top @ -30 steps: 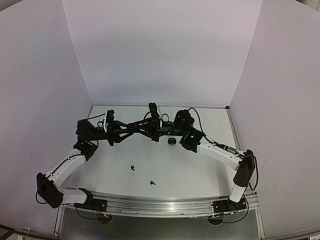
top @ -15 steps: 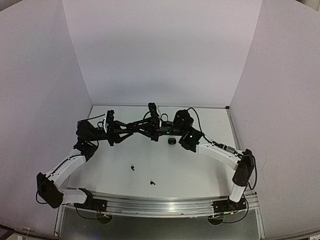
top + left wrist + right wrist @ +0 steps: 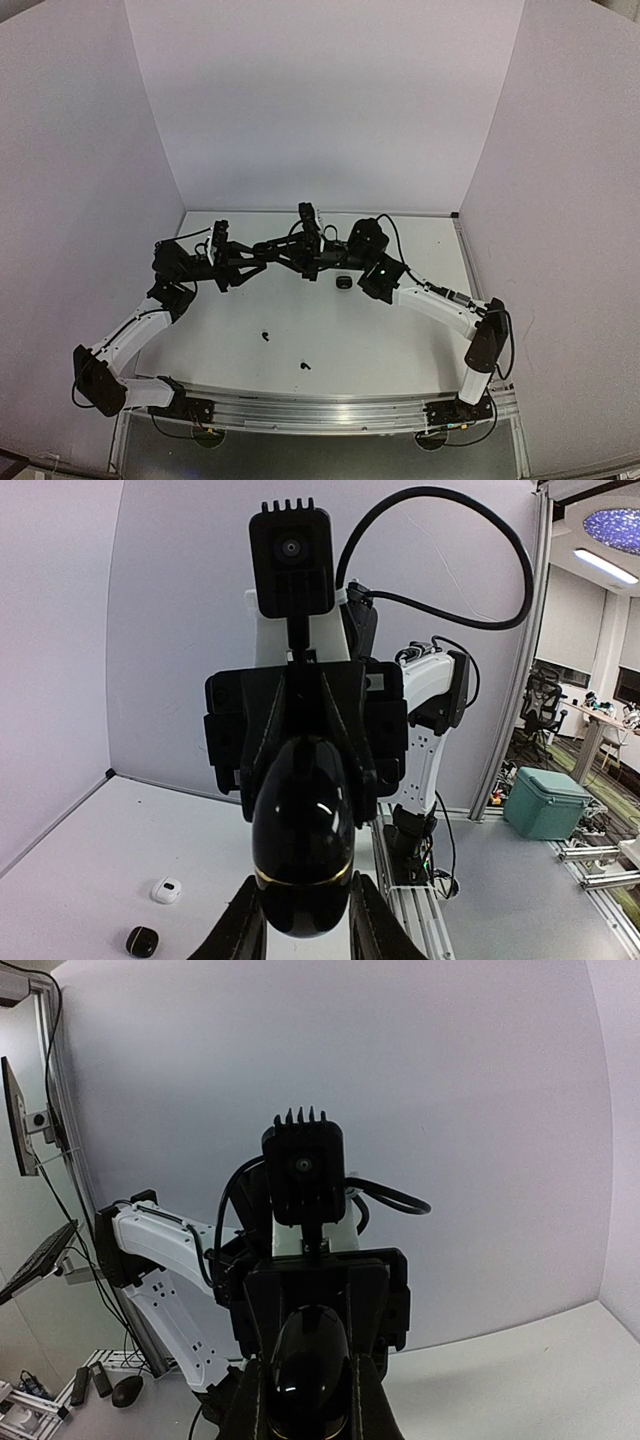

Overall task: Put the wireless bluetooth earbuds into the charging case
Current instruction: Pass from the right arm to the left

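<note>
A glossy black egg-shaped charging case [image 3: 302,830] with a thin gold seam hangs in the air between the two arms. My left gripper [image 3: 303,900] is shut on its lower end. From the opposite side my right gripper [image 3: 308,1380] is shut on the same case [image 3: 308,1360]. In the top view the two grippers meet nose to nose above the table's middle, the left gripper [image 3: 266,251] and the right gripper [image 3: 284,251]. Two tiny black earbuds [image 3: 266,335] [image 3: 305,366] lie loose on the white table nearer the arm bases.
Another black case [image 3: 344,283] rests on the table under the right arm. The left wrist view shows a small white case [image 3: 166,890] and a black case [image 3: 142,941] on the table. White walls enclose three sides; a metal rail [image 3: 320,410] runs along the near edge.
</note>
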You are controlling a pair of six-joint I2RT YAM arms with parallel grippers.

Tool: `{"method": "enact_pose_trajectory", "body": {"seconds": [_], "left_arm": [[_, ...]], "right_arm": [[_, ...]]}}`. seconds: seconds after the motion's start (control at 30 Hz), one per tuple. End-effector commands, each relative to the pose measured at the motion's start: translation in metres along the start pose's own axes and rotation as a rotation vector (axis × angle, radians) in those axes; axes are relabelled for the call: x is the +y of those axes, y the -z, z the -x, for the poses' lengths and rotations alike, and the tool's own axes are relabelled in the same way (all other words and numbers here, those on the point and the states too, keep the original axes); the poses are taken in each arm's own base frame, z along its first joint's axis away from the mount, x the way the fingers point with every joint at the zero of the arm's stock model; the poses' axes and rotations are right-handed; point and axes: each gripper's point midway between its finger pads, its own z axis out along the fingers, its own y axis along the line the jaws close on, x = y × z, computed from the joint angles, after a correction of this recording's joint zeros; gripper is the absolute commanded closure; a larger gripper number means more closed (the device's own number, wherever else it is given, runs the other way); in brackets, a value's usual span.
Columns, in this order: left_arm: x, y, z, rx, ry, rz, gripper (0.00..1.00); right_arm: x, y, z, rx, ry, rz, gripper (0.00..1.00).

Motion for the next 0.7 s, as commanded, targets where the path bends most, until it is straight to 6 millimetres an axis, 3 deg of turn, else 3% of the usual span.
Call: {"method": "enact_pose_trajectory", "body": {"seconds": [0.0,0.67], "left_arm": [[-0.012,0.003,0.018,-0.038,-0.065,-0.017,0.71],[-0.012,0.003,0.019,-0.036,-0.069,-0.021,0.68]], "right_arm": [[0.002,0.000,0.012,-0.038,0.016,0.011,1.00],[-0.003,0.000,0.000,-0.018,0.003,0.005,1.00]]}}
